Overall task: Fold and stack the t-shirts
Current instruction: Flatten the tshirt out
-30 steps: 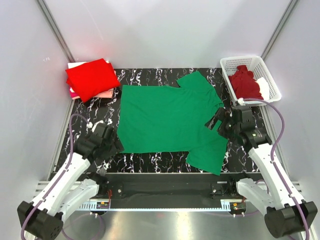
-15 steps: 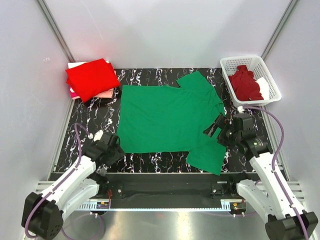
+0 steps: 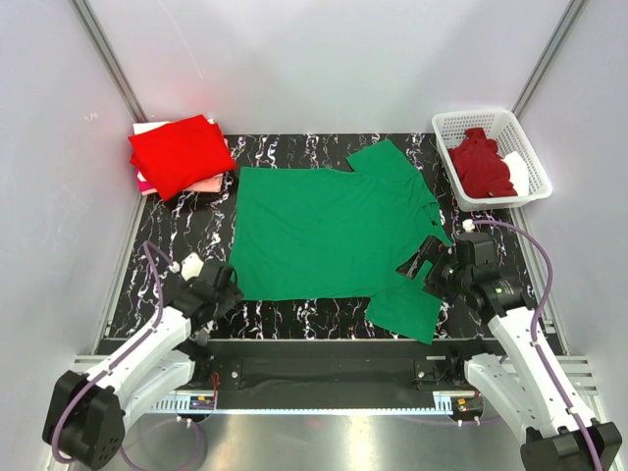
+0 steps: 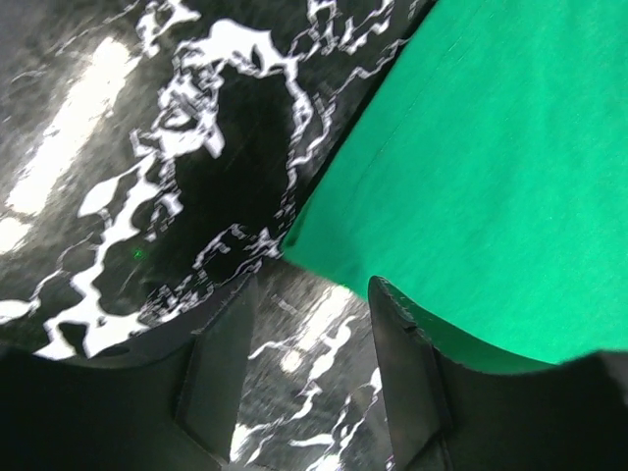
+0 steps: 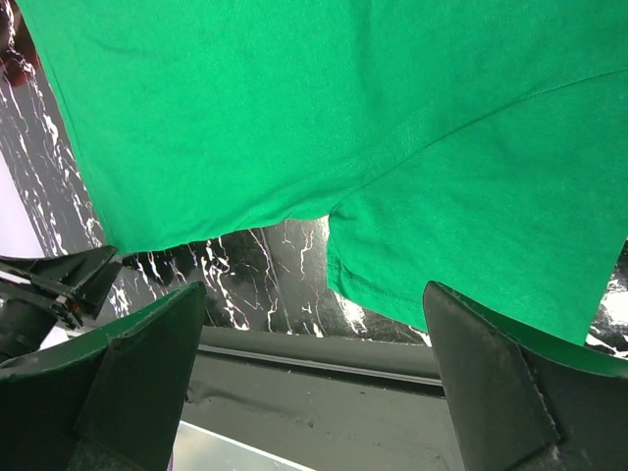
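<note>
At the near left, my left gripper [image 3: 218, 287] sits low over the table [image 3: 186, 235], jaws closing and holding nothing. Its wrist camera shows what the overhead view cannot. The near left corner of the green t-shirt [image 3: 329, 235] lies just ahead of the two dark fingers [image 4: 218, 378]. One finger overlaps the hem, but I cannot tell whether it touches the cloth. The table is glossy black with white marble veins and bright patches of glare.

At the near right, my right gripper [image 3: 424, 263] hangs over the shirt's right edge by the near sleeve, jaws spread wide and gripping nothing. Its wrist camera shows the notch where that sleeve meets the body.

The green t-shirt lies spread flat across the middle of the table. It is a matte, soft knit, with the hem to the left, the neck to the right, one sleeve near and one far.

At the far left corner, a folded red t-shirt [image 3: 180, 152] tops a stack, with a pink t-shirt [image 3: 211, 183] and a white t-shirt [image 3: 147, 128] edging out beneath. At the far right, a white lattice basket [image 3: 491, 116] holds a crumpled maroon t-shirt [image 3: 481, 165] beside some white cloth [image 3: 518, 169].
</note>
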`<state>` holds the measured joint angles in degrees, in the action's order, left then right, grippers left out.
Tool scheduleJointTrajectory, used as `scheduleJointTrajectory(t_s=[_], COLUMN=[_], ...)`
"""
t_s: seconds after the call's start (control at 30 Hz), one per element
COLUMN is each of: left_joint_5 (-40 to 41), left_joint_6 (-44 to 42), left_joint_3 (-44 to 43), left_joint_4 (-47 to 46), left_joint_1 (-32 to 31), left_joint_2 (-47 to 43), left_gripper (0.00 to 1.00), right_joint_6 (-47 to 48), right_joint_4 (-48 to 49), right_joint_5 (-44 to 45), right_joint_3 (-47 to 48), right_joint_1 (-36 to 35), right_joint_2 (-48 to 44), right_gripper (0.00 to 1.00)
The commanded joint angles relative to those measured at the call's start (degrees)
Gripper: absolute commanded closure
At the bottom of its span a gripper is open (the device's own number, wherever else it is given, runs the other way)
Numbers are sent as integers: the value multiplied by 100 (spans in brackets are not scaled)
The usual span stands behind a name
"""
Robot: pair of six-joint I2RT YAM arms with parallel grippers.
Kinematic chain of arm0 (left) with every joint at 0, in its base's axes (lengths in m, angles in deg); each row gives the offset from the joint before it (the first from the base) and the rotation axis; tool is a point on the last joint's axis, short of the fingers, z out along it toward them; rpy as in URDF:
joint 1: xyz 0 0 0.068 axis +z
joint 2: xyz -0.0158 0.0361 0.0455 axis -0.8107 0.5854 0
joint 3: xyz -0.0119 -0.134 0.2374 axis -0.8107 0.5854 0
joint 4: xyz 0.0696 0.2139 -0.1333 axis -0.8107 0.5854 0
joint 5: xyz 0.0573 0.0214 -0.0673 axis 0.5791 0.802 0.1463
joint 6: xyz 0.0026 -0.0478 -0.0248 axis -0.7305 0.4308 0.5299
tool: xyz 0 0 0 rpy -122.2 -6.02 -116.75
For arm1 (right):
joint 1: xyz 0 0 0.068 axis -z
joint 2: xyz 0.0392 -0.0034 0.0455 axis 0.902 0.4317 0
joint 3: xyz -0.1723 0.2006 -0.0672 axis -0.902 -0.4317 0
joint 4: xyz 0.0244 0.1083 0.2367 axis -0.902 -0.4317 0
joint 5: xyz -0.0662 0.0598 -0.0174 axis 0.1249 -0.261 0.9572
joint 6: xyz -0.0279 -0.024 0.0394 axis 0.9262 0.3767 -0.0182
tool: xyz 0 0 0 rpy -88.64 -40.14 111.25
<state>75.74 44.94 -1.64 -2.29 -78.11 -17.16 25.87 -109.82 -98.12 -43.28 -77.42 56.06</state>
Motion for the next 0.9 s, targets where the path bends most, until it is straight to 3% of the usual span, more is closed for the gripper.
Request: scheduleJointTrajectory(t_s=[0.0,0.17,0.27,0.3,0.4,0.53,0.67,0.87], left_joint_5=[235,261,287,288,340,463,533,569], left_joint_6=[104,60,8,-10,-10,-10,-19,-351], left_joint_3=[190,226,226,234,243,261,261,-117], left_joint_4=[-611,-875,-980,-1007,-1034,-946,-788,-76], left_joint_1=[-14,-14,-14,-14,-14,-14,-14,468], left_joint_2=[260,516,595,612,656,534,244,-450], left_gripper=[47,58,72,83,100,100,100,100], right_joint_6=[96,-97,-176,-203,-448,-1018,-1660,-1724], right_joint_4=[3,-656,-1034,-1130,-1421,-1675,-1922,-1370], right_joint_5=[-15,548,969,1118,1612,1936,2367,2201], right_joint_3=[146,427,612,639,613,568,499,234], right_joint_1=[-36,-89,-291,-361,-852,-1669,-2960,-3051], right_joint_2=[7,376,710,798,1184,1746,1897,2414], right_gripper=[1,5,5,4,1,0,5,9])
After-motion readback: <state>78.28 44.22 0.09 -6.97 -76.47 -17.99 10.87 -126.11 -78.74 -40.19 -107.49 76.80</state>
